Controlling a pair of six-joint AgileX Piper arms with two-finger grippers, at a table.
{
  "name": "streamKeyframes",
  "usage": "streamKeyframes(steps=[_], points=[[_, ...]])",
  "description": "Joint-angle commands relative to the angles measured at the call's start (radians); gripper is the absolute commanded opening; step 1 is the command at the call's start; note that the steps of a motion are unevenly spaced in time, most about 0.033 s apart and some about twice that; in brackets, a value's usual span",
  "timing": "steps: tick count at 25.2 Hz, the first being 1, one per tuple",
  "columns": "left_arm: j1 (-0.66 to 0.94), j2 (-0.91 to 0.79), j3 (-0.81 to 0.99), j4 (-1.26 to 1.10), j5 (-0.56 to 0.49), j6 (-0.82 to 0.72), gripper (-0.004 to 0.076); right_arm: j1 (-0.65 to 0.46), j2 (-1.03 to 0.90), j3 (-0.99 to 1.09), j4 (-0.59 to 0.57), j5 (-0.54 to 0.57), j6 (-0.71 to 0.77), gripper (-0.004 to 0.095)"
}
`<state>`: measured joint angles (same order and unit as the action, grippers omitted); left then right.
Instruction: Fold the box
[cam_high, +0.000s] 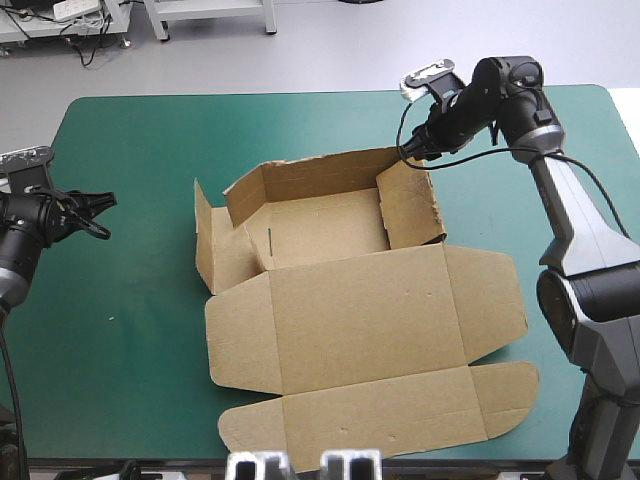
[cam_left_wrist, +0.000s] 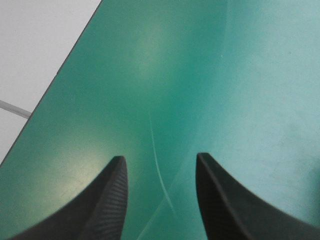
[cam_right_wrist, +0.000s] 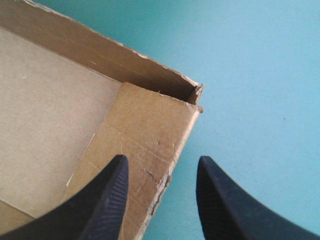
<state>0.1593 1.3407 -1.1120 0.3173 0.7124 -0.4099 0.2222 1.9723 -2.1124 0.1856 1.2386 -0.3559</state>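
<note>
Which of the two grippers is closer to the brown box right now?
The right. The right gripper sits at the far right corner of the box, open over its side wall. The left gripper is apart from the box, off to its left over bare teal-green cover.

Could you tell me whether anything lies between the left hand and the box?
Nothing visible does: only bare teal-green cover lies between the open left hand and the box.

The table (cam_high: 115, 345), under its teal-green cover, bears the brown box (cam_high: 325, 235) around its middle. The box's far part stands as an open tray, while its lid (cam_high: 365, 330) lies flat toward the near edge.
</note>
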Motion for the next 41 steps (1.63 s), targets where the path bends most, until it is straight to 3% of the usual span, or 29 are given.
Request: streamKeyframes(steps=[1, 6, 10, 15, 18, 20, 23, 32, 38, 40, 41], points=[[0.0, -0.027, -0.028, 0.009, -0.037, 0.005, 0.0314, -0.003, -0.142, -0.041, 0.013, 0.019, 0.02, 0.0418], [0.0, -0.027, -0.028, 0.009, -0.035, 0.006, 0.0313, -0.003, -0.28, -0.038, 0.013, 0.019, 0.108, 0.0412], [0.0, -0.027, -0.028, 0.011, -0.037, 0.006, 0.0314, -0.003, -0.379, -0.038, 0.006, 0.01, 0.092, 0.0403], [0.0, -0.027, -0.028, 0.011, -0.039, 0.006, 0.0314, -0.003, -0.406, -0.038, 0.011, -0.102, 0.101, 0.0345], [0.0, -0.027, -0.028, 0.011, -0.039, 0.006, 0.0313, -0.003, -0.376, -0.038, 0.002, -0.057, 0.115, 0.0321], [0.0, -0.027, -0.028, 0.011, -0.03, 0.006, 0.0313, -0.003, -0.319, -0.027, -0.068, 0.017, 0.135, 0.0318], [0.0, -0.027, -0.028, 0.008, 0.016, 0.006, 0.0313, -0.003, -0.246, 0.031, -0.076, 0.017, 0.158, 0.0318], [0.0, -0.027, -0.028, 0.014, 0.073, 0.053, 0.0313, -0.003, -0.11, 0.253, -0.01, 0.013, 0.152, 0.0318], [0.0, -0.023, -0.028, 0.003, 0.084, 0.071, 0.0313, -0.003, -0.046, 0.273, 0.064, -0.003, 0.129, 0.0318], [0.0, -0.023, -0.028, -0.003, 0.087, 0.074, 0.0313, -0.003, -0.021, 0.273, 0.119, -0.003, 0.082, 0.0266], [0.0, -0.023, -0.028, -0.014, 0.089, 0.074, 0.0312, -0.003, -0.013, 0.273, 0.137, -0.003, 0.077, 0.0187]])
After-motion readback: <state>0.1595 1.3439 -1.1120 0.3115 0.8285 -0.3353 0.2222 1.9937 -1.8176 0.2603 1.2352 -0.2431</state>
